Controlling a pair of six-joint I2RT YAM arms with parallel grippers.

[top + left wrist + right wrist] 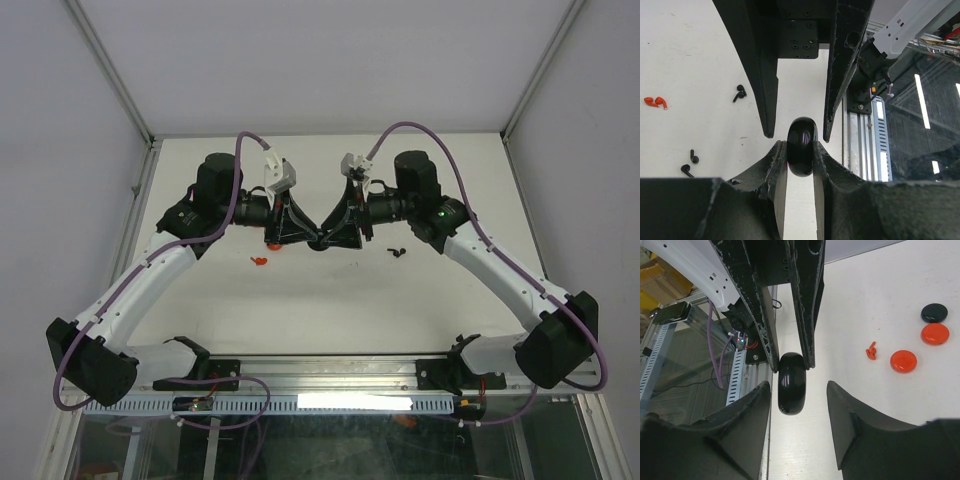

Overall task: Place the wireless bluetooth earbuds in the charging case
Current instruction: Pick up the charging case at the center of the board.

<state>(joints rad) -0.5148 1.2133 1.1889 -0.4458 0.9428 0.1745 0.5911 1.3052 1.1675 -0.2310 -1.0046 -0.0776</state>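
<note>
Pinching the black charging case (pixel 791 382) on its edge, the left gripper (pixel 799 146) holds it tight. The right gripper (pixel 800 385) has fingers wide, one each side of the case, not touching. On the table (pixel 330 300), red earbuds (pixel 260 261) lie left of the case, black earbuds (pixel 397 252) right of it.

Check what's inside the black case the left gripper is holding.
Not visible. The black case is seen edge-on, with the left gripper clamping both faces. Red earbuds and black earbuds lie loose on the table, outside it.
</note>
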